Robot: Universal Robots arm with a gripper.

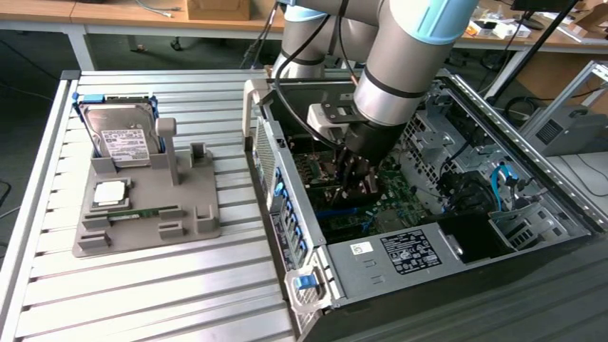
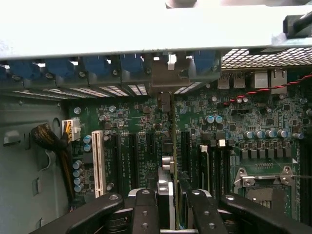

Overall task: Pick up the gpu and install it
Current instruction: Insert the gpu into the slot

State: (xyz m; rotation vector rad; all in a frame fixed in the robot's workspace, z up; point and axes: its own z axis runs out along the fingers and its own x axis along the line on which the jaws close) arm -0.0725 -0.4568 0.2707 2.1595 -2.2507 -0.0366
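The open computer case (image 1: 428, 214) fills the exterior view's right half, its motherboard (image 1: 375, 206) partly hidden behind the big grey arm (image 1: 399, 78) reaching down from twelve o'clock. At nine o'clock from the case, a grey fixture tray (image 1: 142, 206) on the slatted table (image 1: 142, 292) holds a silver hard drive (image 1: 119, 132) standing upright and a narrow green memory stick (image 1: 138, 211) lying flat. Deep in the case, the gripper (image 1: 357, 182) is hard to make out against dark parts. From the wrist, its fingers (image 2: 146, 209) are clamped on the gpu (image 2: 168, 161), seen edge-on as a thin slab running toward the rear bracket slots (image 2: 165, 78), standing over the motherboard's expansion slots; whether it is seated I cannot tell.
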